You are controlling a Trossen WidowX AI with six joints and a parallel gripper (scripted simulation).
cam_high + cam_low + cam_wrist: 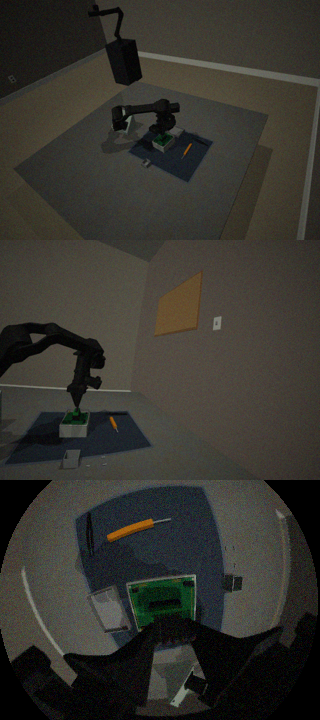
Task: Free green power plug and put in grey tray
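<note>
The green power plug (76, 412) stands at the dark socket on the green circuit board (169, 138) (67, 420) (141, 600). How deep it sits in the socket cannot be told. My gripper (163, 134) (76, 407) (170, 624) points down over the board and is shut on the plug's top. The fingers hide most of the plug in the wrist view. The board lies in an open white box (158, 147) (73, 431). A shallow grey tray (178, 130) (108, 609) lies right beside that box, at its left in the wrist view.
A small grey open-topped box (146, 163) (71, 459) (233, 583) stands near the blue mat (180, 169) (124, 441) (200, 530), with small screws beside it. An orange screwdriver (187, 149) (113, 422) (131, 530) and black tweezers (200, 141) (90, 534) lie on the mat.
</note>
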